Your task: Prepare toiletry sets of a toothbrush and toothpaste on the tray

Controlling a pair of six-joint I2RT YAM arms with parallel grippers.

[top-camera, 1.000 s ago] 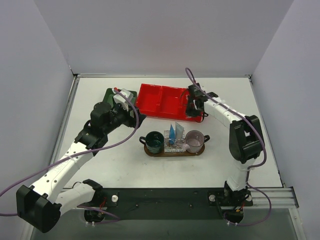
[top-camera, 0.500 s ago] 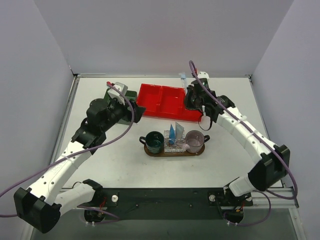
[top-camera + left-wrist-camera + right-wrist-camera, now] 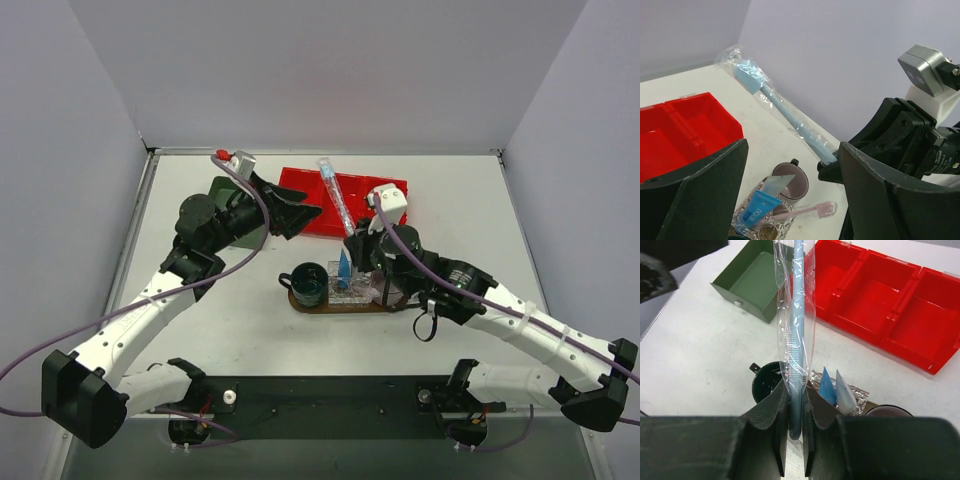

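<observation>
Our right gripper (image 3: 795, 407) clamps 1 toothbrush (image 3: 798, 335) by its handle, probably to enter the holder with the toothpaste; left gripper (image 3: 298, 212) gapes empty.

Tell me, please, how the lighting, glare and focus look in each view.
Top external: even, soft light, hardly any shadow, all sharp. Left wrist: the wrapped toothbrush shows white glints on its plastic; the left tool's fingers loom dark and soft up close. Right wrist: the right tool's fingers are near-black, without detail; the red bin behind is evenly lit.
</observation>
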